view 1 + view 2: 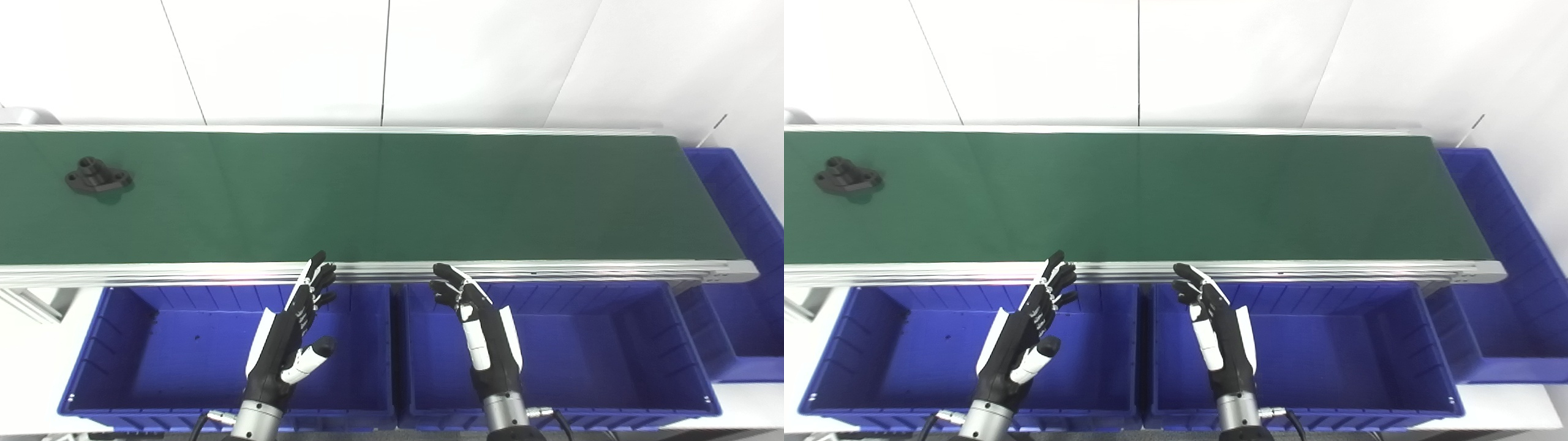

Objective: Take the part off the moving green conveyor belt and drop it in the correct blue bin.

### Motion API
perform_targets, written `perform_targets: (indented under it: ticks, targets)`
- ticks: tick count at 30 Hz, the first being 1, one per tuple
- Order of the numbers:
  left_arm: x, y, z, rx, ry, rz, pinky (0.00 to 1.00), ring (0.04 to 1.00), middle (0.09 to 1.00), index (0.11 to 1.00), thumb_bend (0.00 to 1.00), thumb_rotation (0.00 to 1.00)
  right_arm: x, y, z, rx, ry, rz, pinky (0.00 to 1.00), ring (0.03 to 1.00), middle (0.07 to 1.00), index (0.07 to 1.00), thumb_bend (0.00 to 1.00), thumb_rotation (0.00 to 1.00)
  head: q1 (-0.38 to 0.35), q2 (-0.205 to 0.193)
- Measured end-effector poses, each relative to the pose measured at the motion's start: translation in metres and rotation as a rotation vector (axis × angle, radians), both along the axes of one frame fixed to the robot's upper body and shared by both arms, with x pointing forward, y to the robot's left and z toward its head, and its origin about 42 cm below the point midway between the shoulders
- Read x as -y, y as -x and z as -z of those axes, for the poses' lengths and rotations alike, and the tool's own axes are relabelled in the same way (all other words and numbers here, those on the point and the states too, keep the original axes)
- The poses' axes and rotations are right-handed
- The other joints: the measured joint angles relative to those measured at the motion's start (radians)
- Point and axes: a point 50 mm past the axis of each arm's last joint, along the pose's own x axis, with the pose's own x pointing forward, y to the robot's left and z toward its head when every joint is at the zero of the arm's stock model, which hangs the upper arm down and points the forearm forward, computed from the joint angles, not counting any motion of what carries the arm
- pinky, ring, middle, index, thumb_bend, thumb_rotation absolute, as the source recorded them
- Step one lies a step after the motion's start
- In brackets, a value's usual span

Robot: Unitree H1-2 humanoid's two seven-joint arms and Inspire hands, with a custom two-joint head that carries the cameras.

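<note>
Up front in the left eye view, the left robot hand hangs above the left blue bin, released, its fingers stretched out toward the near rail of the conveyor and its thumb held apart; it grasps nothing. The right robot hand hangs above the middle blue bin, also released, fingers spread and reaching toward the same rail, holding nothing. Both bins sit side by side just below the near edge of the green conveyor belt. The dark part lies on the belt far to the left, well apart from both hands and nearer the far rail than the near one. A third blue bin stands at the belt's right end.

Seen from the right eye view, the same layout shows a little shifted. The part lies close to the picture's left edge on the belt. The left robot hand and the right robot hand are both slack and unloaded, their fingertips close to the metal rail, above their two bins. The end bin runs down the right side past the belt's end.
</note>
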Motion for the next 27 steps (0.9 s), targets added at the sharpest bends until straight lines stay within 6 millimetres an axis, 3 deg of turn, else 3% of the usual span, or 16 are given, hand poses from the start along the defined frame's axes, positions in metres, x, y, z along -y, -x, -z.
perform_targets:
  ticks: [27]
  targets:
    - [0.0011,0.0002,0.0014,-0.003,0.003,-0.001,0.88,0.935,0.943,0.976,0.9,0.84,0.0006,0.0002,0.0002,0.0,-0.009,-0.001,0.77,0.798,0.852,0.803,0.78,1.0,-0.006,0.0]
